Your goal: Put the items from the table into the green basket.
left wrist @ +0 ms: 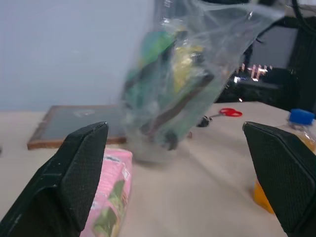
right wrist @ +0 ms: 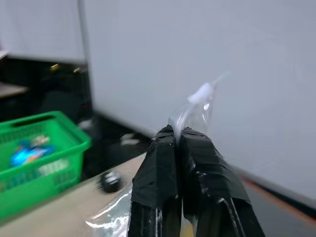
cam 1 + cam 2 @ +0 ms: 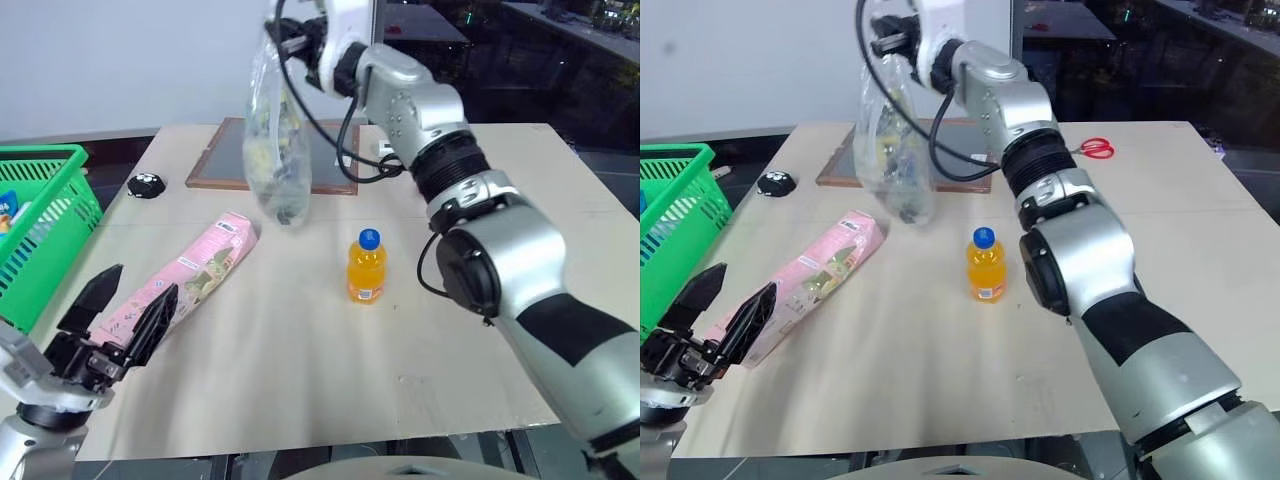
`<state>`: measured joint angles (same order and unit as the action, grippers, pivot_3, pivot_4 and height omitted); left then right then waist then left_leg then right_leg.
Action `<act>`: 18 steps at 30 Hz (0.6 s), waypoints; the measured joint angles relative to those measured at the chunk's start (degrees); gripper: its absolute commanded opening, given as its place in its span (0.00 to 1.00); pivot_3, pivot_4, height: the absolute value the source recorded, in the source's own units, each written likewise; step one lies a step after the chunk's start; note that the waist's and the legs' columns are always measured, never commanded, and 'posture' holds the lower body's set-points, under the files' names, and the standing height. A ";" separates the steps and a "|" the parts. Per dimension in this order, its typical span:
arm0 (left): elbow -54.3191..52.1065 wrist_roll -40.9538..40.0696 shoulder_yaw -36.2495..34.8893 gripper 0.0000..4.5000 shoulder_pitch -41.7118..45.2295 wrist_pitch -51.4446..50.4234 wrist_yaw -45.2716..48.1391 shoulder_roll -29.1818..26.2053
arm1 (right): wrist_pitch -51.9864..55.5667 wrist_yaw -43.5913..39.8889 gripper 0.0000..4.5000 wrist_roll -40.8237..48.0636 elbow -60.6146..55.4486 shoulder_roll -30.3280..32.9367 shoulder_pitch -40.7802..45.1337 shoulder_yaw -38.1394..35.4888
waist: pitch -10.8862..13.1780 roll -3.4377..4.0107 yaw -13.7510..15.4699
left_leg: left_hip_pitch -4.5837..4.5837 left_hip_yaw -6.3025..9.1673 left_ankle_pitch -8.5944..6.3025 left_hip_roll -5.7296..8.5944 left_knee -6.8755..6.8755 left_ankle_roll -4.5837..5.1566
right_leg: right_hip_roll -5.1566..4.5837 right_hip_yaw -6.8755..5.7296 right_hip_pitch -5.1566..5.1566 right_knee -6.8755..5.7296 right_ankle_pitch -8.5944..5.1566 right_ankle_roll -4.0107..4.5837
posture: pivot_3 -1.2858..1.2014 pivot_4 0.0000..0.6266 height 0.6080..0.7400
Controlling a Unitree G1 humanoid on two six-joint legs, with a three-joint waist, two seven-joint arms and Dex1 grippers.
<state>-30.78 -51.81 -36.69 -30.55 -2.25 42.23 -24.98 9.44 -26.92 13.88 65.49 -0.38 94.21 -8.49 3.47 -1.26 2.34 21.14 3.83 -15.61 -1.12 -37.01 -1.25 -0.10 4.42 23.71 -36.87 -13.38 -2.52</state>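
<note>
Nearest you, your left gripper (image 3: 110, 310) hovers with jaws spread beside the pink box (image 3: 185, 278). Your right gripper (image 2: 178, 136) pinches the clear bag (image 3: 275, 150) by its top, hanging well right of the green basket (image 3: 45, 215); that thin pinch could slip mid-swing.

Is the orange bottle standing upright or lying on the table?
Upright: the orange bottle stands on its base on the table, blue cap on top.
</note>
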 measured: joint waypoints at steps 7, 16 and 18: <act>6.25 2.47 4.52 1.00 10.62 -3.20 2.15 -5.32 | -4.96 1.28 0.01 -2.05 4.94 9.77 1.54 -1.44 | -0.02 -0.01 -0.03 | -0.05 -0.01 0.01 0.00 -0.02 0.00 | 0.04 0.04 -0.03 -0.03 0.02 0.00 | 0.59 0.00 1.00; 18.74 4.50 12.88 1.00 30.94 -7.14 10.75 -11.56 | -5.60 2.43 0.01 -4.98 4.87 22.53 1.36 -1.94 | 0.14 0.29 -1.74 | 0.08 -0.09 0.01 0.03 0.07 0.00 | 0.05 0.17 0.11 -0.07 0.16 -0.20 | 0.54 0.00 1.00; 21.81 5.11 14.37 1.00 34.50 -7.51 12.80 -12.13 | -5.42 2.23 0.01 -5.77 3.43 24.93 0.66 -1.86 | 0.13 0.31 -2.60 | 0.10 -0.12 0.01 0.03 0.15 0.00 | 0.04 0.22 0.18 -0.07 0.17 -0.21 | 0.53 0.00 1.00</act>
<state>-8.98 -46.70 -22.32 3.95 -9.76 55.03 -37.10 4.02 -24.69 8.11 68.92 24.55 94.88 -10.35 3.60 -0.95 -0.26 21.24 3.71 -15.60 -1.09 -36.86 -1.25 -0.06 4.64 23.89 -36.94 -13.21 -2.73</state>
